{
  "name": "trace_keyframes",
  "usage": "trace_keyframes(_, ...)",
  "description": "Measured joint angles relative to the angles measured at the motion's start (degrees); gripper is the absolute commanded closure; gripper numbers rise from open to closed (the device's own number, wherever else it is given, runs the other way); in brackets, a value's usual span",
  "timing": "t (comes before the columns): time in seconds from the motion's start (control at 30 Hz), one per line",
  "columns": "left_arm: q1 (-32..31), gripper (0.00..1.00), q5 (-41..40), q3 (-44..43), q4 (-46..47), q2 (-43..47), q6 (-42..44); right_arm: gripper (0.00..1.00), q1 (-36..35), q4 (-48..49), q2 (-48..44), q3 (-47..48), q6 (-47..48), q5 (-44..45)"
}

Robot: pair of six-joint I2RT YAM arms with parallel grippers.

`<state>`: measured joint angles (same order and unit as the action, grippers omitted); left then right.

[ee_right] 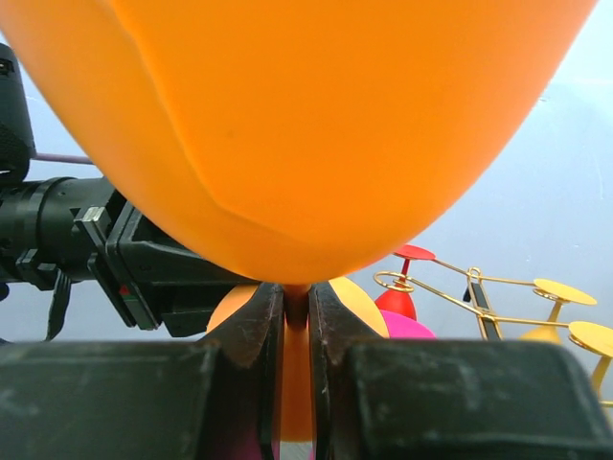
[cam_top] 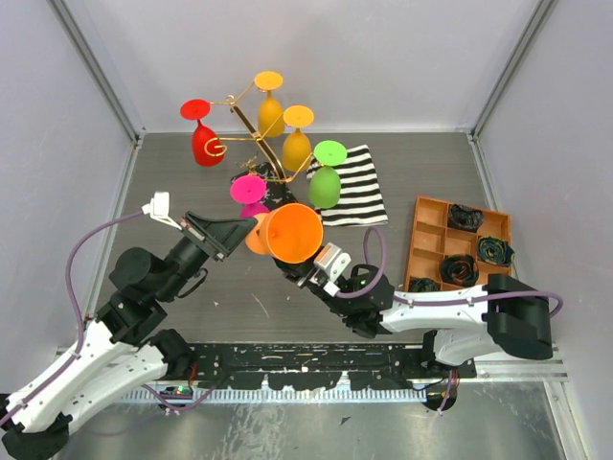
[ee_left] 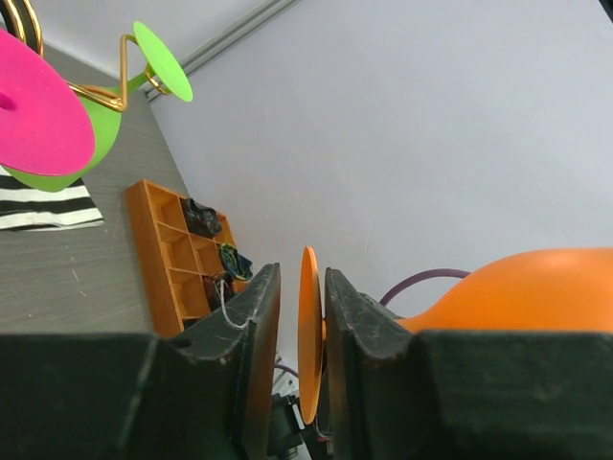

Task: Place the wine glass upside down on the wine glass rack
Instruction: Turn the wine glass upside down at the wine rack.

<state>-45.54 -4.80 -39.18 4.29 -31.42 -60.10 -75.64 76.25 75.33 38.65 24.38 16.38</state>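
**A:** Where's the orange wine glass (cam_top: 294, 233) right now?

**B:** Up in the air just on the near side of the wine glass rack (cam_top: 257, 136), tipped sideways. The right hand (ee_right: 296, 297) is clamped on it right under the bowl. The left hand (ee_left: 302, 273) has its jaws either side of the foot (ee_left: 308, 335) with thin gaps showing, so no grip there yet.

**A:** Any handover tips?

**B:** I'd seat the foot deep, squeeze firmly, and only then let the right go. That thin disc looks slippy.
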Motion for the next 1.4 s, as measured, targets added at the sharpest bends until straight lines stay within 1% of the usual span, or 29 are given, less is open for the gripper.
trace_keyframes(0.07, 0.0, 0.62, 0.04, 0.0, 0.13, -0.17, -0.02, 0.97, 0.0, 0.22, 0.33, 0.0, -0.35, -0.68)
trace_keyframes(0.1, 0.0, 0.61, 0.07, 0.0, 0.13, -0.28, -0.09, 0.97, 0.0, 0.33, 0.48, 0.0, -0.46, -0.94)
trace_keyframes(0.23, 0.0, 0.68, 0.52, 0.0, 0.15, -0.85, -0.22, 0.96, 0.0, 0.55, 1.53, 0.02, -0.52, -1.66)
trace_keyframes(0.27, 0.0, 0.71, 0.76, 0.0, 0.17, -0.96, -0.26, 0.96, 0.0, 0.57, 1.84, 0.02, -0.5, -1.68)
trace_keyframes(0.37, 0.0, 0.86, 1.11, 0.02, 0.13, -1.09, -0.46, 0.95, 0.0, 1.03, 2.75, 0.02, -0.22, -1.66)
trace_keyframes(0.43, 0.07, 0.98, 1.07, 0.13, 0.09, -1.07, -0.63, 0.93, 0.0, 1.86, 2.93, 0.02, 0.13, -1.68)
trace_keyframes(0.5, 0.04, 1.0, 1.11, 0.17, 0.13, -1.01, -0.57, 0.88, -0.02, 2.16, 2.93, 0.02, 0.61, -1.66)
trace_keyframes(0.53, 0.04, 1.0, 1.07, 0.17, 0.13, -0.9, -0.68, 0.83, 0.0, 2.14, 2.93, 0.02, 0.68, -1.7)
trace_keyframes(0.67, 0.04, 1.0, 1.09, 0.17, 0.09, -0.63, -0.35, 0.62, -0.04, 1.81, 2.86, 0.02, 1.03, -1.57)
trace_keyframes(0.7, 0.04, 1.0, 1.09, 0.17, 0.07, -0.52, -0.15, 0.58, -0.04, 1.22, 2.69, 0.02, 0.96, -1.53)
trace_keyframes(0.8, 0.0, 1.0, 1.05, 0.13, -0.5, 0.15, 0.9, 0.46, -0.04, -2.78, 0.98, -0.15, 0.96, -1.31)
trace_keyframes(0.97, 0.0, 1.0, -0.24, -2.4, -5.03, 1.22, 5.03, 0.36, -0.04, -9.88, -5.79, -3.96, -0.68, -0.39)
trace_keyframes(1.1, 0.0, 1.0, -1.64, -6.45, -9.25, 2.03, 9.79, 0.35, -0.04, -16.7, -11.93, -7.61, -3.5, 0.24)
trace_keyframes(1.2, 0.0, 1.0, -1.99, -9.44, -11.89, 2.4, 13.92, 0.35, -0.04, -23.61, -16.2, -9.68, -7.1, 0.92)
trace_keyframes(1.3, 0.0, 1.0, -2.43, -12.59, -15.43, 2.43, 19.45, 0.35, -0.04, -30.64, -20.11, -11.15, -13.16, 3.28)
trace_keyframes(1.4, 0.0, 1.0, -3.56, -17.49, -21.84, 0.94, 27.06, 0.35, -0.04, -43.21, -24.79, -10.71, -22.75, 6.6)
